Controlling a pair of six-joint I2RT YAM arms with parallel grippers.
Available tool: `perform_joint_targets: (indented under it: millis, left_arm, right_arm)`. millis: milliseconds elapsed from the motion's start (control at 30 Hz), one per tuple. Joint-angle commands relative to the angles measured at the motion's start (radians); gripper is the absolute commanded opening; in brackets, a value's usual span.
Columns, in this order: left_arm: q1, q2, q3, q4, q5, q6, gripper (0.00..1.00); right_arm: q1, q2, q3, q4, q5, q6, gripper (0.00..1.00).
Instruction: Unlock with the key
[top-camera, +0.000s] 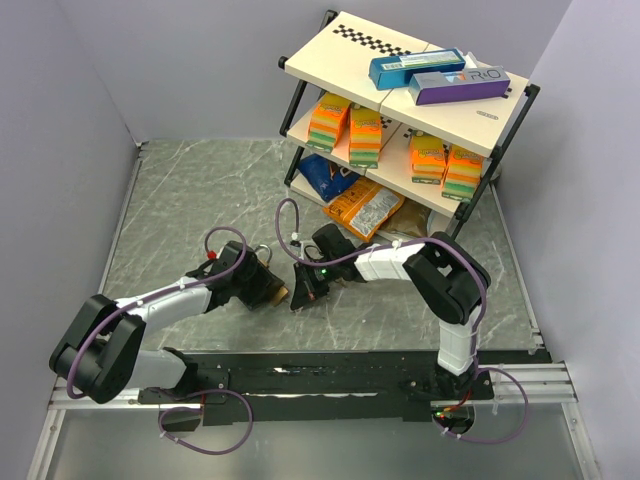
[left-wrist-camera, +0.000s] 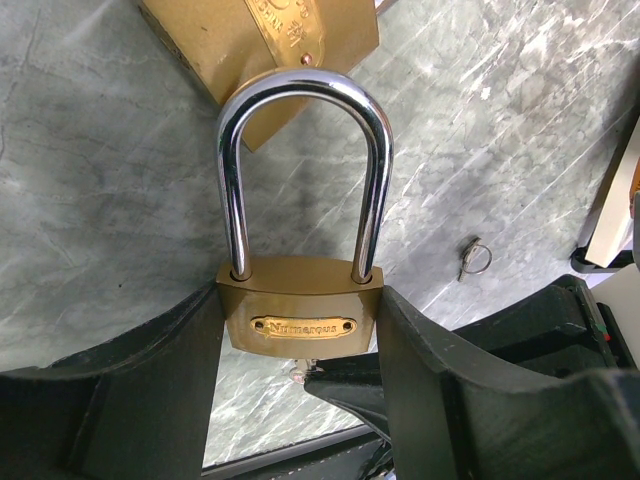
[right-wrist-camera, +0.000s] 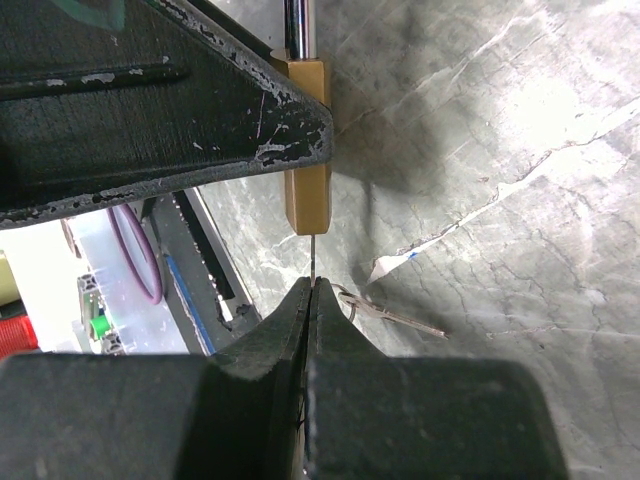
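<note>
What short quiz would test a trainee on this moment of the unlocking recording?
1. Which gripper holds the padlock by its body? A left, B right, C neither.
2. True or false: the shackle stands open.
3. Fill in: the right gripper is shut on the ____, which meets the padlock's underside.
Key: 1 A, the left gripper. 2 false, both legs sit in the body. 3 key.

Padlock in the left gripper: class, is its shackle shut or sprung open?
Shut. In the left wrist view both legs of the shackle sit down in the padlock body.
</note>
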Motion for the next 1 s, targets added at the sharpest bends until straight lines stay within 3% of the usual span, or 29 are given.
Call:
perform_joint_targets:
  millis: [0, 967]
  left_arm:
    - [-0.009, 0.005, -0.01, 0.043, 0.042, -0.047, 0.01]
    - [-0.019, -0.024, -0.027, 0.089, 0.086, -0.099, 0.01]
  right_arm:
    - [-0.012, -0.064, -0.003, 0.067, 0.015, -0.014, 0.0]
    - [-0.021, -0.055, 0.004, 0.09, 0.045, -0.011, 0.0]
